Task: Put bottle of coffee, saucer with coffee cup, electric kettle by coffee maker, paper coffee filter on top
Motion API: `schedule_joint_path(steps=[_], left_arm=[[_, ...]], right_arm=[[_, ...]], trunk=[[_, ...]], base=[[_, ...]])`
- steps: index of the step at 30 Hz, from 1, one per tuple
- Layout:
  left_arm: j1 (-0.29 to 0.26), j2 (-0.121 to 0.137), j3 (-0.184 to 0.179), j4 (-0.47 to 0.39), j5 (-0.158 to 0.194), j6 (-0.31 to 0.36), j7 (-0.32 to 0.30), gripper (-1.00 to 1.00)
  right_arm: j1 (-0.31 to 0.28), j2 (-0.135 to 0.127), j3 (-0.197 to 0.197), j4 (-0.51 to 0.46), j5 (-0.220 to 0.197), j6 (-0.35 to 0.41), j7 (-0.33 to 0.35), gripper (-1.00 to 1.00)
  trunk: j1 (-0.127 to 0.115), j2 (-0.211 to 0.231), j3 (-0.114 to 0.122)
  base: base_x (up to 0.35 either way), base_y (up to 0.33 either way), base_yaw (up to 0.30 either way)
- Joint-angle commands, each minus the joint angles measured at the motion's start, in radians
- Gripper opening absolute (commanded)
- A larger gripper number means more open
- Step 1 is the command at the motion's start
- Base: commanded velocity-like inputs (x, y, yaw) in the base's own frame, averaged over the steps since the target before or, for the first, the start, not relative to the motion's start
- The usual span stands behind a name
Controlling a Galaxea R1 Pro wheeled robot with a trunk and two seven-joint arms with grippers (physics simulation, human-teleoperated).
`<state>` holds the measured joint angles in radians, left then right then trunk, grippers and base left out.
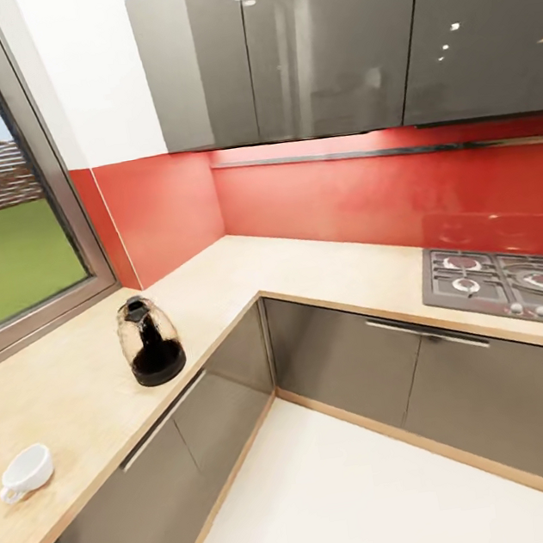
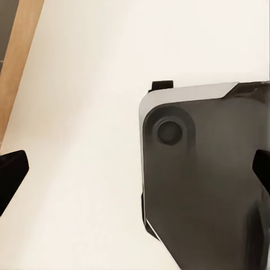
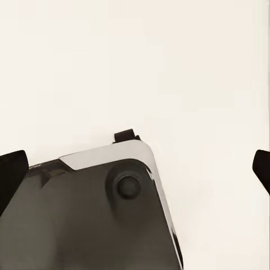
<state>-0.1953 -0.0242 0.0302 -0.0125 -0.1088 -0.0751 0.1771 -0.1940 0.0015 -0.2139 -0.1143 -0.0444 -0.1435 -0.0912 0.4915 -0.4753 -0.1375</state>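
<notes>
- The electric kettle [image 1: 150,341] stands upright on the L-shaped tabletop [image 1: 247,279], near its front edge, in the left half of the head view; the coffee cup [image 1: 24,473] stands upright further along the same run, well apart from the kettle.
- The left pincer [image 2: 135,169] hangs over pale floor [image 2: 84,112] beside the robot's dark base [image 2: 208,180], fingertips spread wide, nothing between them.
- The right pincer [image 3: 135,169] is likewise spread and empty.
- Both pincers sit low, so kettle and cup lie up and ahead of them, toward the left; the left arm is probably nearer.
</notes>
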Motion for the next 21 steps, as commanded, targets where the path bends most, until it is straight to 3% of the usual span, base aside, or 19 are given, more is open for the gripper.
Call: schedule_joint_path(steps=[1,21], left_arm=[[-0.001,0.000,0.004,0.001,-0.010,-0.003,0.005,1.00],[-0.001,0.001,0.007,-0.001,-0.001,-0.003,0.005,1.00]], right_arm=[[-0.001,0.000,-0.001,0.001,-0.004,-0.004,-0.001,1.00],[0.000,0.002,-0.001,0.001,-0.003,-0.004,-0.001,1.00]], trunk=[[0.001,-0.002,-0.002],[0.001,-0.002,-0.002]], base=[[0.077,-0.300,0.199],[0.006,-0.288,0.270]])
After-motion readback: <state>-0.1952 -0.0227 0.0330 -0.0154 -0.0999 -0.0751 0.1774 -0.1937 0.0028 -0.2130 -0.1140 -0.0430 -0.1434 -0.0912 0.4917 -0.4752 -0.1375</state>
